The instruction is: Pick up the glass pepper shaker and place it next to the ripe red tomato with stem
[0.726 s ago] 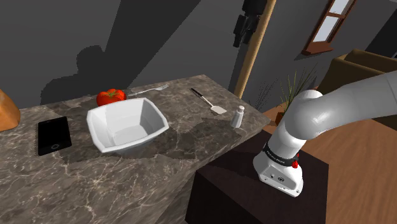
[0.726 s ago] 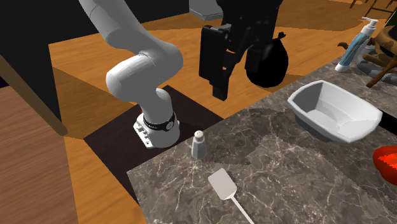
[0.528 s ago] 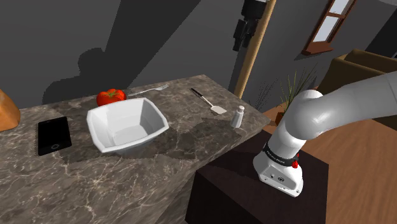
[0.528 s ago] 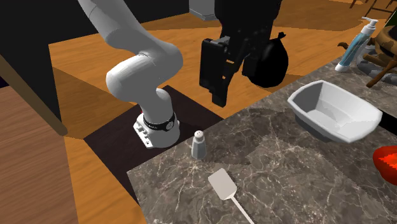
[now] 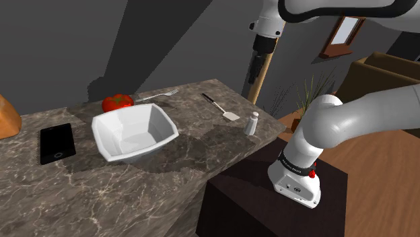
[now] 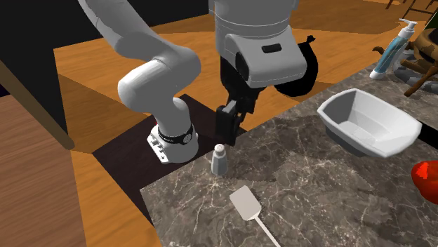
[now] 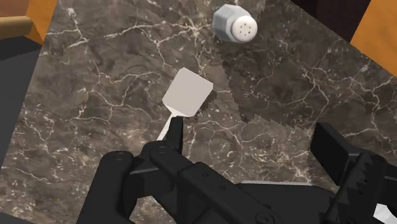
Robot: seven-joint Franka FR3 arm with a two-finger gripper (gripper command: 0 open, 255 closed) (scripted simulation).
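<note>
The pepper shaker [image 5: 252, 124] is a small clear jar with a pale perforated cap, upright near the counter corner closest to the stand; it also appears as the shaker [image 6: 220, 159] and, from above, the shaker [image 7: 235, 23]. The red tomato [image 5: 116, 102] with a green stem lies at the far side behind the bowl, and shows again as the tomato [image 6: 426, 179]. My gripper [image 6: 226, 127] hangs open just above and beside the shaker, not touching it. Its fingers [image 7: 329, 145] stand apart with nothing between them. The gripper [image 5: 256, 70] points down.
A white bowl [image 5: 133, 132] sits mid-counter between shaker and tomato. A spatula [image 5: 222, 108] lies close to the shaker, a fork [image 5: 157, 95] near the tomato, a black phone [image 5: 57, 143] at the shoulder view's left. A soap dispenser [image 6: 392, 48] stands beyond the bowl.
The hand has come down a good way from high above the counter toward the shaker. The shaker, the tomato and the other things on the counter have not moved.
</note>
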